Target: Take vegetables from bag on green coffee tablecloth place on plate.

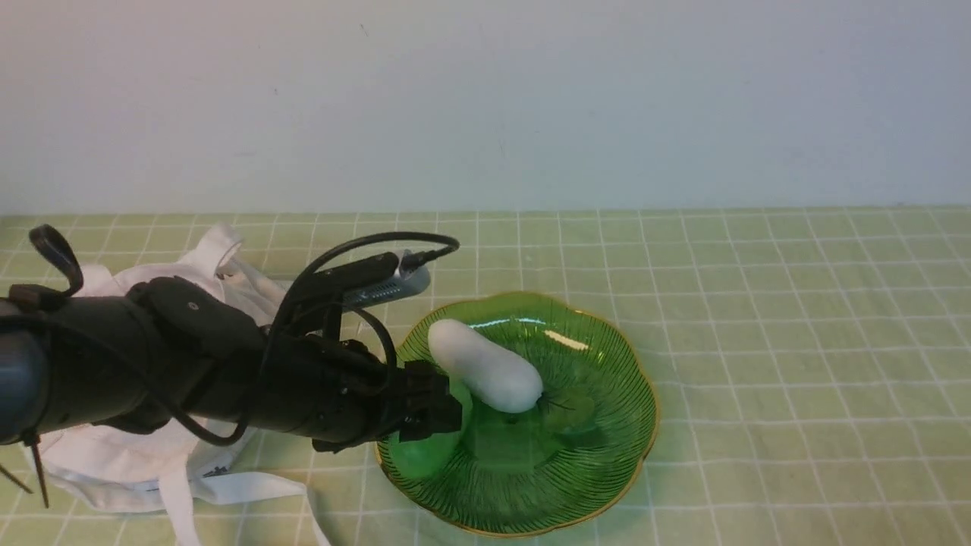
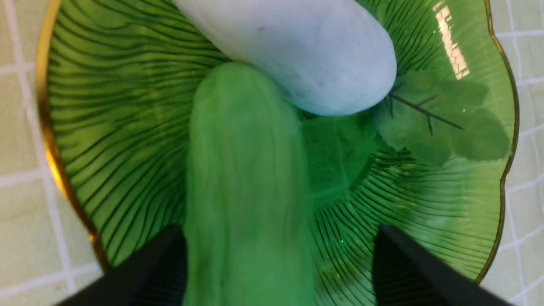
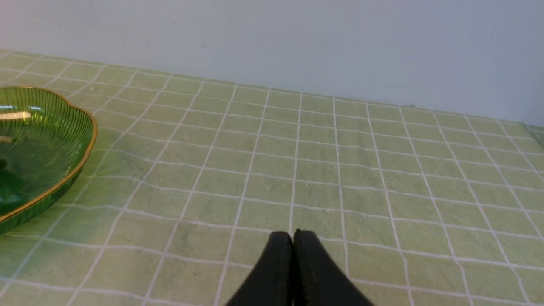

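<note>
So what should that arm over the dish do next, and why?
Probably lift the left gripper straight up, then move it toward the bag. Its jaws stand wide apart, and the light green gourd is just being let go into the plate against the white gourd, so this drop looks nearly finished. More vegetables may be in the bag, though its inside is hidden.
</note>
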Action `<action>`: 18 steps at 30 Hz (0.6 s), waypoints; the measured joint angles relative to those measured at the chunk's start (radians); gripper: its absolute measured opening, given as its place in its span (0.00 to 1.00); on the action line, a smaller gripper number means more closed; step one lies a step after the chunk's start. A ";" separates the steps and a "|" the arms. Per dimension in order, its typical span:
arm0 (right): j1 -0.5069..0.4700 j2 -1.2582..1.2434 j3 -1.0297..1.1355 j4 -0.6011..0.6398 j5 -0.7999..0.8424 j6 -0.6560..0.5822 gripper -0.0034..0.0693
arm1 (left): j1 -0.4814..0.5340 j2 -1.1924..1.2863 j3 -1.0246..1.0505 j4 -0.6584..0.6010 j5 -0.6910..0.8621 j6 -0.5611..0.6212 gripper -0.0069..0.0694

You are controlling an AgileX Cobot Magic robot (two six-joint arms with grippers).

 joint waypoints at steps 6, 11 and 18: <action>0.000 0.000 0.000 0.000 0.000 0.000 0.03 | 0.015 -0.016 -0.007 0.000 0.057 0.063 0.93; 0.000 0.000 0.000 0.000 0.000 0.000 0.03 | 0.077 -0.081 -0.007 0.045 0.143 0.060 0.76; 0.000 0.000 0.000 0.000 0.000 0.000 0.03 | 0.224 -0.424 -0.007 0.240 0.340 -0.017 0.11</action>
